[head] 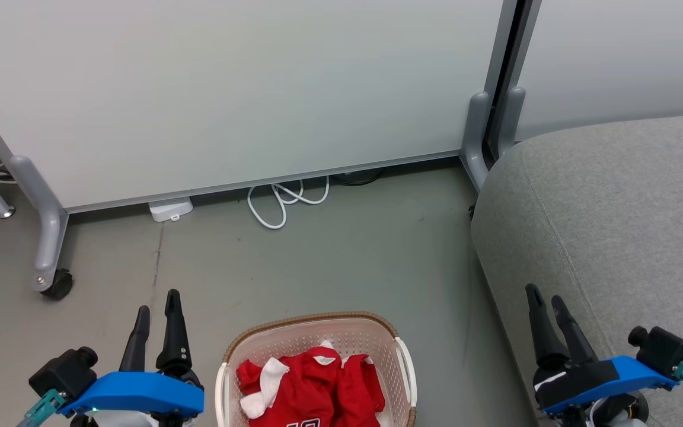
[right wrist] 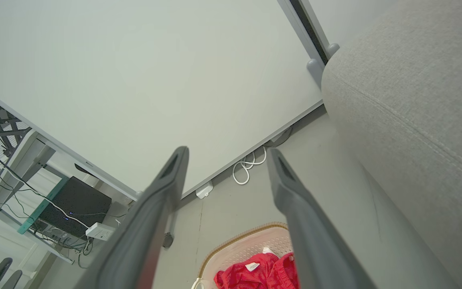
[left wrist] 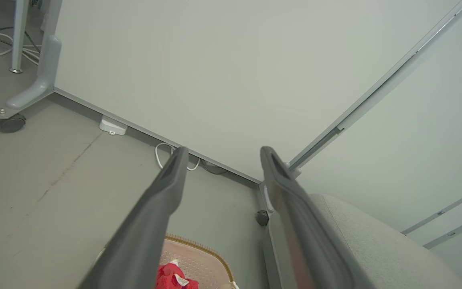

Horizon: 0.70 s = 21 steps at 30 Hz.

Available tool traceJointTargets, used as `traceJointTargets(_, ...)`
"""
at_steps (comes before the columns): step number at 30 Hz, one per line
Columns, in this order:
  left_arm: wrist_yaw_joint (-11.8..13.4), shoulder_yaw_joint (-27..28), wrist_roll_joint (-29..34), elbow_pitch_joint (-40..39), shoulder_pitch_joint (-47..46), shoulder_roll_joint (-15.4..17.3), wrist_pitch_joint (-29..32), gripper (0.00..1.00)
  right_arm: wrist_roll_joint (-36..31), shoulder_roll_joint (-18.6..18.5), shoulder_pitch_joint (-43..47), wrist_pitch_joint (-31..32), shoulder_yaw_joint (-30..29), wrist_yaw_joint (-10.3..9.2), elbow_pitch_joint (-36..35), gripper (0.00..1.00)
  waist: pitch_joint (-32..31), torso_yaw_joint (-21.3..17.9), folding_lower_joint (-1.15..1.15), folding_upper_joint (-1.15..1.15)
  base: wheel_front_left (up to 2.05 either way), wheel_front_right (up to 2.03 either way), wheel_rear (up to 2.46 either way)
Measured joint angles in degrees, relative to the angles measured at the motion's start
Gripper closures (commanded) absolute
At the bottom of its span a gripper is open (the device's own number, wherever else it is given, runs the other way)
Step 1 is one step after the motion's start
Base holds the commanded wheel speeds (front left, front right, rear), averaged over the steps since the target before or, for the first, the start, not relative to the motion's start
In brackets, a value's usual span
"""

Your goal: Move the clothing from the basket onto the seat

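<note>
Red clothing [head: 312, 385] with white trim lies bunched in the cream basket [head: 404, 359], which stands on the floor at the bottom centre of the head view. Its rim [left wrist: 209, 251] and the red fabric [left wrist: 171, 277] show low in the left wrist view, and the basket [right wrist: 251, 241] with the clothing [right wrist: 255, 275] in the right wrist view. The grey seat [head: 620, 213] is to the right of it. My left gripper [head: 156, 301] hangs open to the basket's left, empty. Over the seat's front edge my right gripper [head: 546, 295] is open and empty too.
A white partition panel [head: 246, 89] on grey wheeled legs [head: 51, 255] closes the back. A white coiled cable [head: 285, 201] and a small white box [head: 169, 209] lie at its foot. Bare grey floor [head: 341, 261] lies between panel and basket. A desk with a black box [right wrist: 74, 206] shows in the right wrist view.
</note>
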Motion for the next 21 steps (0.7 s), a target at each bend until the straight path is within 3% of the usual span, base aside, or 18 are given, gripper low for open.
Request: traceJointTargets(21, -0.4, -1.4, 12.7, 1.5, -0.3, 0.1, -3.0, 0.00, -12.8, -0.1, -0.9, -3.1, 2.0, 0.01, 1.4, 0.00, -0.4, 0.4, 0.00, 0.00, 0.00, 0.00, 0.00)
